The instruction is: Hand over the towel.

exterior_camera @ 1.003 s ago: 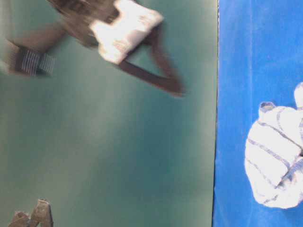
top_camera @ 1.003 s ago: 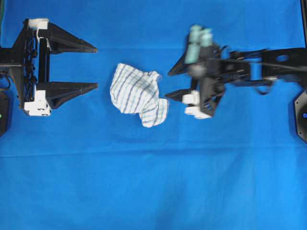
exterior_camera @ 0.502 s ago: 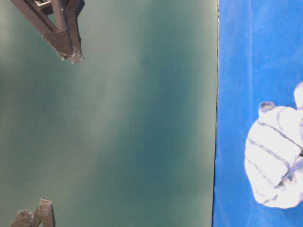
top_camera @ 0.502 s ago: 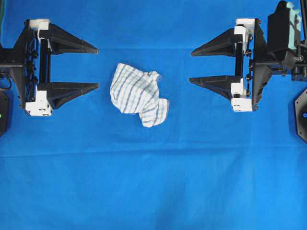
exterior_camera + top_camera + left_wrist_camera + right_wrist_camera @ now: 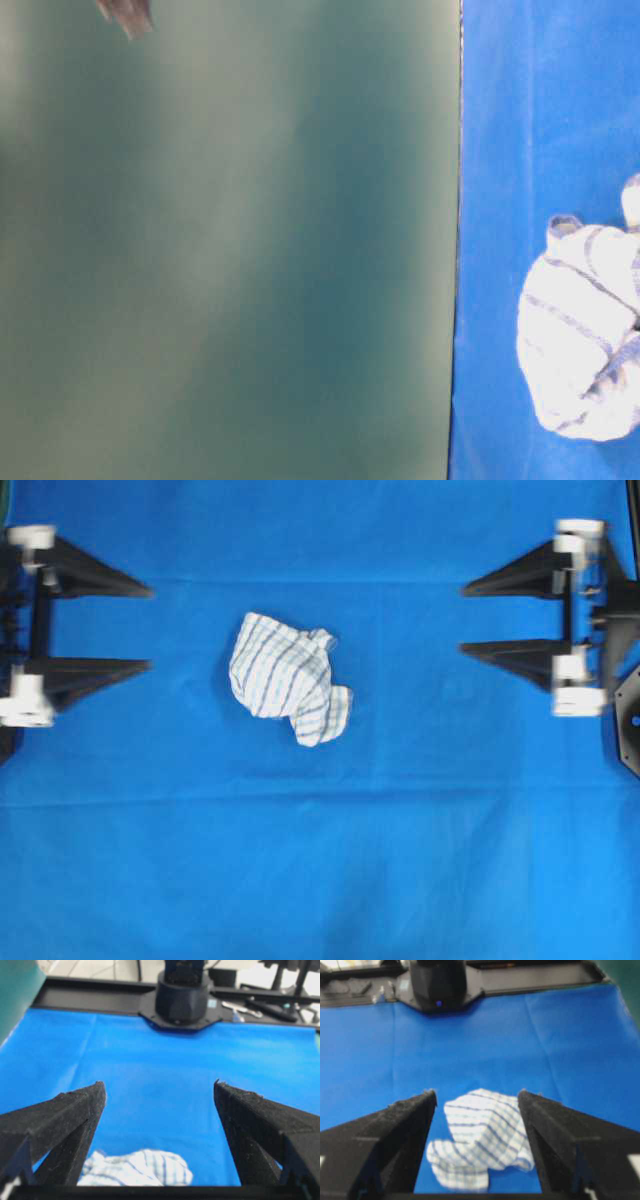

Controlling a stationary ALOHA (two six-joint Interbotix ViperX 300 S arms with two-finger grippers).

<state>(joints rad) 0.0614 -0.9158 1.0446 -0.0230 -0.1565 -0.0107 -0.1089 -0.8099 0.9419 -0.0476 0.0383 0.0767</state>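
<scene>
Now both your arms have drawn back to the edges; the left gripper [image 5: 150, 627] and right gripper [image 5: 462, 617] gape empty. The small crumpled white towel with blue-grey check [image 5: 288, 677] lies untouched mid-way on the plain blue cloth [image 5: 320, 860]; judge the handover concluded or unstarted.

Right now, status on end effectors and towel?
Left end effector open, empty. Right end effector open, empty. Towel crumpled on blue cloth between them, untouched.
</scene>
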